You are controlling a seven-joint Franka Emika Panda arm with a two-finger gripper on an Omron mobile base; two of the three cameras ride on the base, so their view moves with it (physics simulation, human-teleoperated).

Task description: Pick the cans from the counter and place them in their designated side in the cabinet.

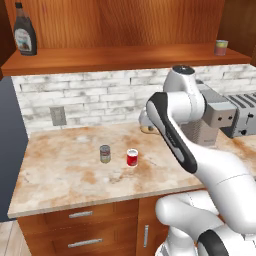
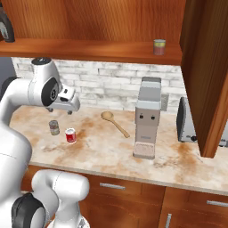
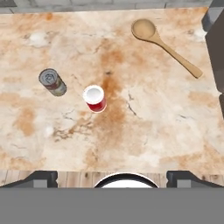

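Left base view: the beige stone counter (image 1: 60, 175) with rusty-orange mottling carries both task tins near its middle. The olive-grey can with a yellowish label (image 1: 105, 153) stands upright, and the red can with a white band and silver top (image 1: 132, 157) stands upright just beside it on the right, apart from it. The white arm (image 1: 200, 150) rises from the lower right and folds over the counter's right part. On the reddish-brown wooden cabinet shelf (image 1: 125, 59) a tall dark brown syrup bottle (image 1: 24, 35) stands far left and a pale green-and-pink small can (image 1: 221, 47) far right.

Right base view: both cans sit on the counter's left part, below the arm's wrist. A light wooden spoon (image 2: 115, 123) lies to their right, well apart, and a grey coffee machine (image 2: 147, 118) stands further right (a toaster (image 2: 187, 121) beyond it, partly behind the cabinet's side panel).

Hand view: looking down on the counter from above. The red can sits near the middle, the olive-grey can to its left, the spoon at upper right. The two dark fingers (image 3: 41, 178) stand spread wide at the bottom corners, pinching nothing, with the gripper (image 3: 112, 179) well above the cans.
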